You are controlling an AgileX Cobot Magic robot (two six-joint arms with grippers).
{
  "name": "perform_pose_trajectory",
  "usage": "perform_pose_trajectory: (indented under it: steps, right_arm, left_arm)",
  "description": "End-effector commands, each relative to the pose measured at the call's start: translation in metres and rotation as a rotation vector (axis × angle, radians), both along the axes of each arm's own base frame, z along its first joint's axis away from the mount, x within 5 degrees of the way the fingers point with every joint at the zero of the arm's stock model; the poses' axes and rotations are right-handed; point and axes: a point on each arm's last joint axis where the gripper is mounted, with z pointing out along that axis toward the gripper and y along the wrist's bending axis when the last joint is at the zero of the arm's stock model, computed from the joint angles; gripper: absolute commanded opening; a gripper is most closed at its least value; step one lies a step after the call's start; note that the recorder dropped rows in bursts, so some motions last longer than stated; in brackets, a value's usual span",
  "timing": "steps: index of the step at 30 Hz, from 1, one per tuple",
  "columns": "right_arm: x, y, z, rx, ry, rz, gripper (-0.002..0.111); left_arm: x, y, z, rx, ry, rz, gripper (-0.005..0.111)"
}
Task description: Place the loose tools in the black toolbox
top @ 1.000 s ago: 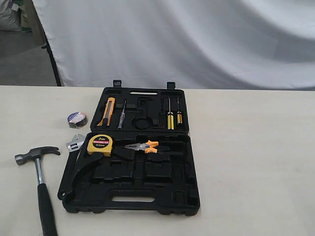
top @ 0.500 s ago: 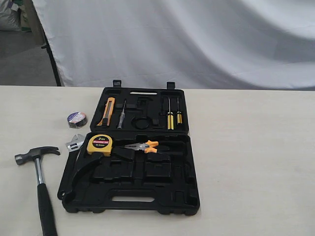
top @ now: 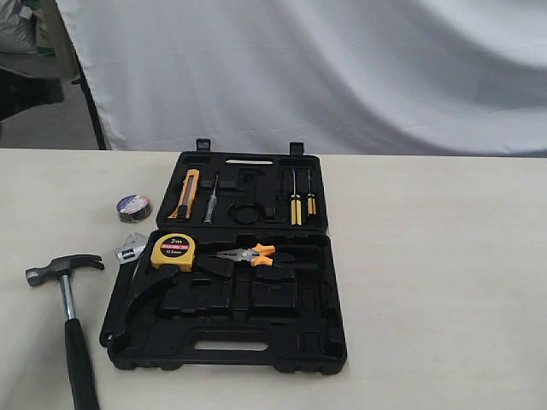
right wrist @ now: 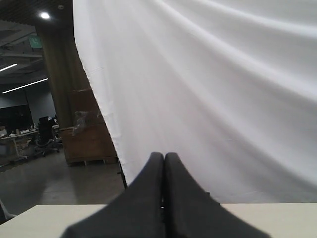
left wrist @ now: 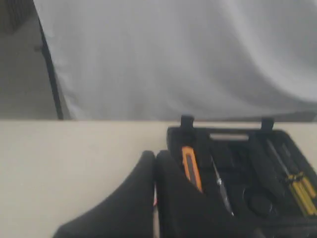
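Note:
The black toolbox (top: 229, 333) lies open in the middle of the table, its far half also showing in the left wrist view (left wrist: 237, 148). Left of it lie a steel claw hammer (top: 68, 316), a small silver adjustable wrench (top: 129, 250) and a black tape roll (top: 134, 207). Only my left gripper shows in the exterior view. My left gripper (left wrist: 155, 157) is shut with nothing in it, in front of the case's far left corner. My right gripper (right wrist: 164, 159) is shut and empty, facing the white curtain above the table.
Inside the toolbox sit a yellow tape measure (top: 173, 251), orange-handled pliers (top: 249, 254), an orange utility knife (top: 187, 192) and yellow-handled screwdrivers (top: 297, 205). A white curtain (top: 325, 68) hangs behind the table. Bare tabletop (top: 444, 273) lies right of the case.
My left gripper has come into the exterior view at the upper left edge. The tools and the toolbox have not moved.

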Motion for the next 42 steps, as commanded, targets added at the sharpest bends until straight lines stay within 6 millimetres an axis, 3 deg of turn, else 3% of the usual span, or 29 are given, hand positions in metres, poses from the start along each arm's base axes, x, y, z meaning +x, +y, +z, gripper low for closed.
perform_pose_trajectory:
  steps: [1,6,12,15,18,24,42]
  right_arm:
    - [-0.001,0.000,-0.001,-0.006,-0.009,0.000,0.000]
    - [-0.001,0.000,-0.001,-0.006,-0.009,0.000,0.000]
    - [-0.001,0.000,-0.001,-0.006,-0.009,0.000,0.000]
    - [-0.001,0.000,-0.001,-0.006,-0.009,0.000,0.000]
    - [-0.001,0.000,-0.001,-0.006,-0.009,0.000,0.000]
    - [-0.001,0.000,-0.001,-0.006,-0.009,0.000,0.000]
    - [-0.001,0.000,0.000,-0.004,-0.012,-0.003,0.000]
  left_arm:
    - [0.048,-0.004,-0.028,0.062,0.252,-0.050,0.000]
    - [0.087,-0.004,-0.065,0.095,0.350,-0.063,0.008]
    - [0.118,0.000,-0.113,0.095,0.438,-0.056,0.056]
    - [0.125,0.002,-0.131,0.095,0.435,-0.051,0.074]
    - [0.130,0.003,-0.146,0.118,0.431,-0.062,0.085]
    - [0.143,0.003,-0.170,0.154,0.372,-0.080,0.086]
    - [0.186,0.003,-0.213,0.174,0.396,-0.095,0.086]
